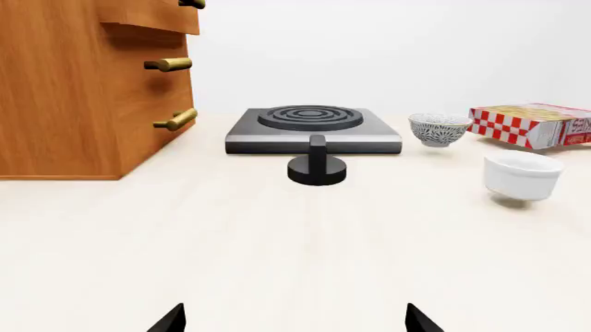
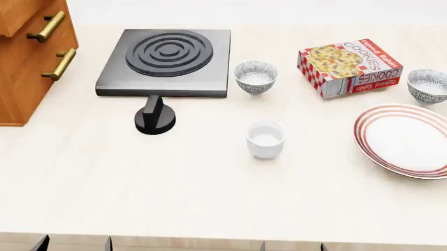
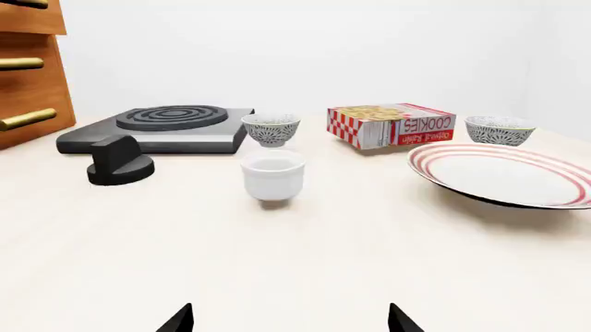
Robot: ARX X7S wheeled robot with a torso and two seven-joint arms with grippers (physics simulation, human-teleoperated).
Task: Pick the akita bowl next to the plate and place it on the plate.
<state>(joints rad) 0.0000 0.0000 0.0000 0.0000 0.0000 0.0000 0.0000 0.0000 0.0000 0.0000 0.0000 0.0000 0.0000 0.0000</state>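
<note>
Two patterned bowls stand on the table; the one the task means is the akita bowl [image 2: 427,85] at the far right, just behind the plate [image 2: 407,140] and close to its back rim, apart from it. The look-alike bowl [image 2: 256,76] sits beside the hob [image 2: 167,61], well away from the plate, with the cookie box [image 2: 349,67] between the two bowls. Both grippers are low at the near table edge, holding nothing: the left gripper [image 1: 293,321] and the right gripper [image 3: 290,319] each show only two fingertips set wide apart. From the right gripper the target lies ahead and to the right, beyond the plate, so in my judgement the right arm is the nearer and better placed. The bowl is round, so no axis governs the grasp; a rim pinch from above would likely serve. The white cup [image 2: 265,139] stands nearer centre, clear of that path. The carry to the plate would be short.
</note>
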